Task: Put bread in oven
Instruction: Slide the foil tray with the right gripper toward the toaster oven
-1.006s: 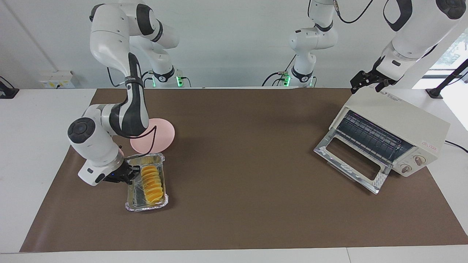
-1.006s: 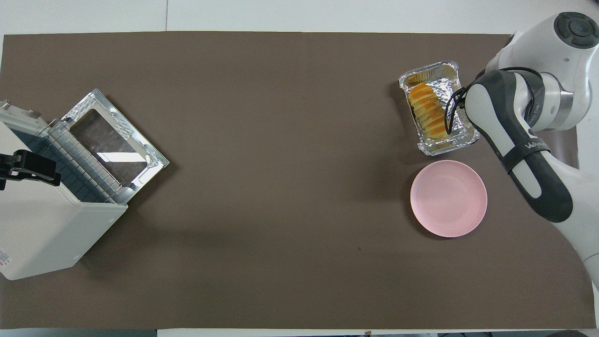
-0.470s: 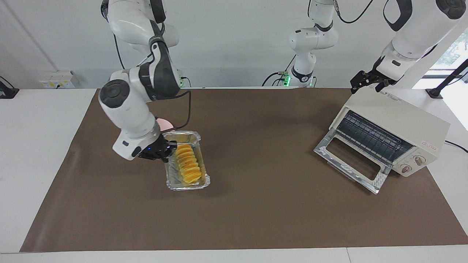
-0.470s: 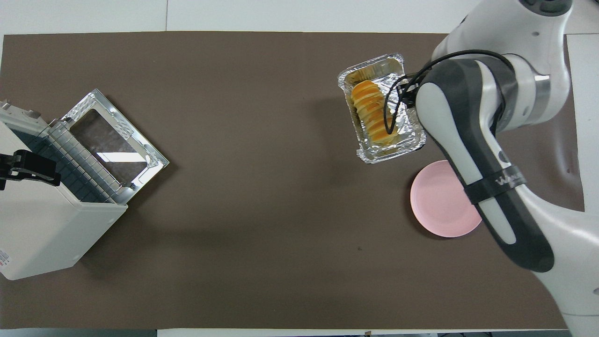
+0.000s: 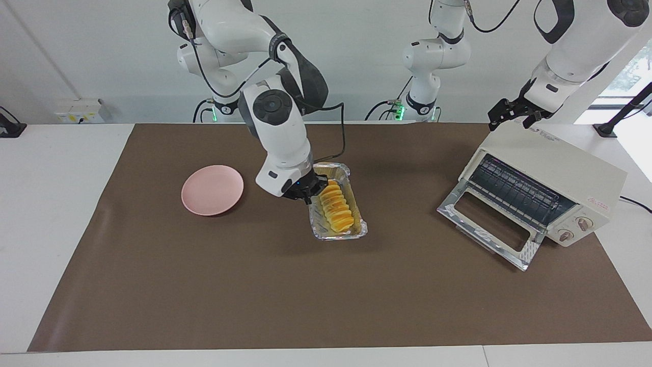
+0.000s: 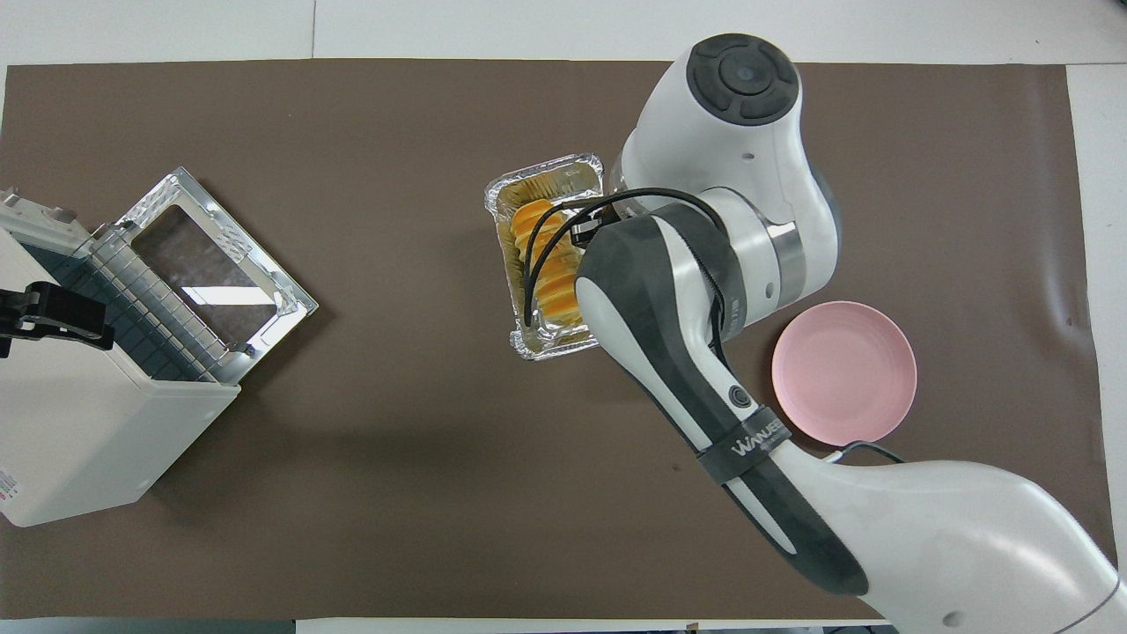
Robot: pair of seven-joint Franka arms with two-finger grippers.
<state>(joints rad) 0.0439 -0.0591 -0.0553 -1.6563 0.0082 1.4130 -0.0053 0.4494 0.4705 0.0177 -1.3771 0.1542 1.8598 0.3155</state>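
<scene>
My right gripper [image 5: 309, 192] is clamped on the rim of the crinkled silver foil tray [image 5: 356, 230], carrying it above mid-table. The ridged golden-yellow bread [image 5: 336, 205] lies in that tray. The cream-white toaster oven [image 5: 552, 168] sits at my left arm's end, glass door dropped open. My left gripper [image 5: 512, 113] hangs spread apart over the oven's top edge. Round pink plate [image 5: 212, 189] sits toward my right arm's end.

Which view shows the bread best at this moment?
The facing view: the bread lies fully visible in the foil tray, beside the right pincer that carries the tray. In the overhead view the right arm and its cable hide part of the loaf.
</scene>
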